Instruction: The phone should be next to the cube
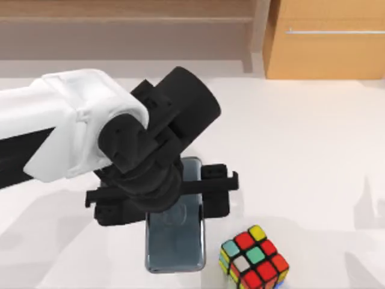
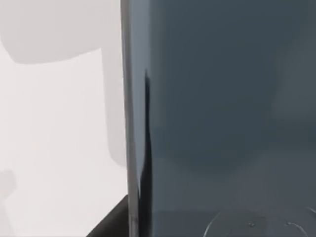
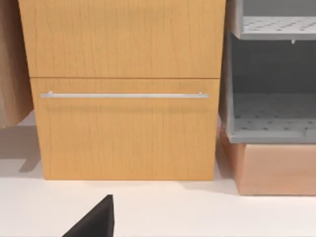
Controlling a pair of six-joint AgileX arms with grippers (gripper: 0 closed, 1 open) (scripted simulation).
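Heads up: your left arm covers the far end of the phone (image 1: 180, 241), and the left gripper (image 1: 162, 195) fingertips sit on both sides of the phone, closed on its edges. The cube (image 1: 254, 257) gets clipped by the top view's lower edge.

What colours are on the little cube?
The cube has red, green, yellow and white stickers on black edges, best seen from the top view.

White table (image 1: 313, 156), plain top. Wooden cabinet (image 1: 328, 39) at far right edge, with horizontal silver handle (image 1: 334, 31); front face (image 3: 123, 89) in light wood grain. Grey perforated shelf unit (image 3: 271, 74) just beside cabinet, standing on a wooden base (image 3: 276, 168).
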